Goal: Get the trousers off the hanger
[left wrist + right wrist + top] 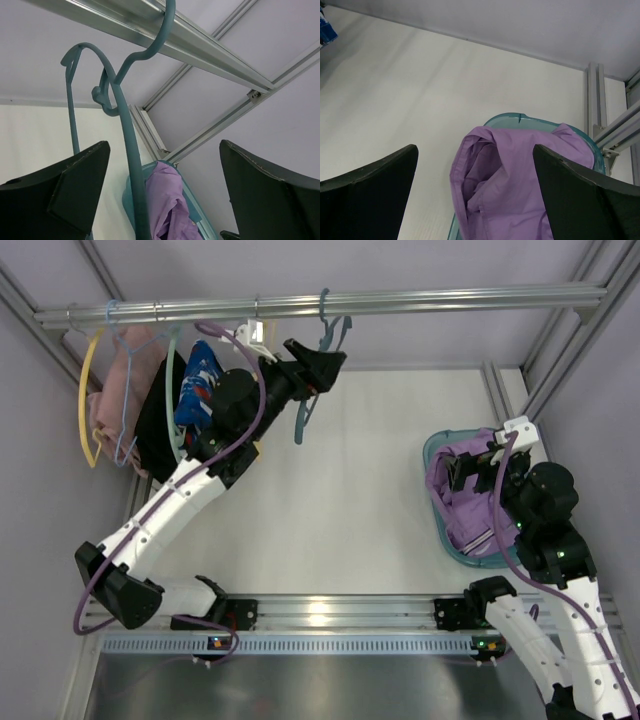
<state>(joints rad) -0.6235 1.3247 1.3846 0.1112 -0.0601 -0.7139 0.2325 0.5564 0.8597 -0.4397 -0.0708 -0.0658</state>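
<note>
The lilac trousers (470, 502) lie crumpled in a teal basket (436, 446) at the right of the table; they also show in the right wrist view (520, 175) and the left wrist view (167, 202). The bare teal hanger (320, 370) hangs by its hook on the rail (420, 300). In the left wrist view the hanger (129, 150) runs between my open fingers, touching neither. My left gripper (318, 368) is open around it. My right gripper (472, 468) is open and empty well above the trousers.
At the left end of the rail hang a yellow hanger (86, 390), a pale-blue wire hanger (128, 380) with a pink garment (105, 415), and a blue-red-white patterned garment (198, 385) over dark cloth. Frame posts (560, 360) stand at the right behind the basket.
</note>
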